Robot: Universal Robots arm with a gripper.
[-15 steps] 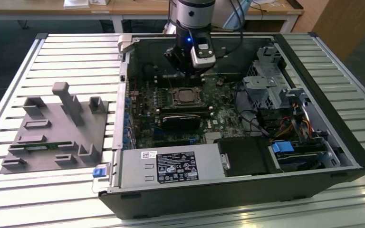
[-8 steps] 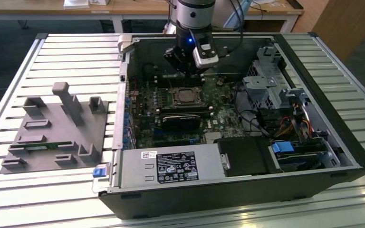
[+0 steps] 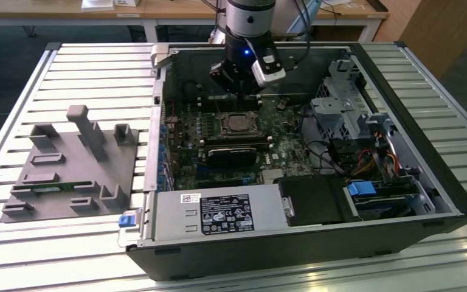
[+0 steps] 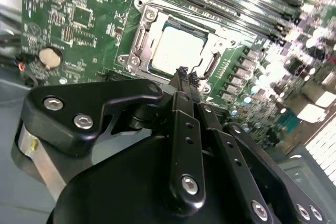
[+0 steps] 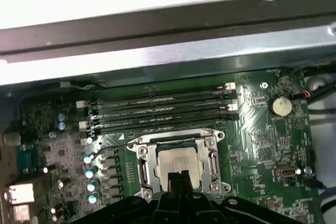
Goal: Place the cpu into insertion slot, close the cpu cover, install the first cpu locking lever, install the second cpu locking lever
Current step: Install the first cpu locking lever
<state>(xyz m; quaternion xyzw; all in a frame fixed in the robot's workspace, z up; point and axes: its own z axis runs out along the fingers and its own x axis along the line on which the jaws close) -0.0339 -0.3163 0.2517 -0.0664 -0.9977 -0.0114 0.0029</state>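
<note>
A desktop computer case [image 3: 428, 201] lies open on its side on a table [image 3: 87, 67] of pale metal slats. Inside it the green motherboard [image 5: 262, 129] faces up. The cpu [image 4: 177, 51] sits in the insertion slot [image 5: 140, 151], its pale silvery top showing. The cpu cover [image 5: 212, 161] appears to lie flat around the chip as a silver frame; whether the locking levers are hooked cannot be told.

The black claw [image 4: 186, 74] hangs just above the slot. Its two fingertips [image 4: 181, 72] are pressed together with nothing between them. In the exterior view the arm [image 3: 250, 18] comes down from above at the far side of the case.

Beside the slot run long black memory slots [image 5: 157, 111], and a round coin battery [image 5: 280, 105] lies farther off on the board. At the near end of the case a grey power supply box [image 3: 177, 216] carries a black label [image 3: 225, 214] with dense white print and small symbols, too small to make out. A blue latch [image 3: 124, 220] sticks out at the corner of the case.

On the exterior view's left, a grey moulded tray [image 3: 63, 164] with upright posts rests on the slats, well apart from the case. Wooden desks [image 3: 177, 9] stand behind the table over a dark floor.
</note>
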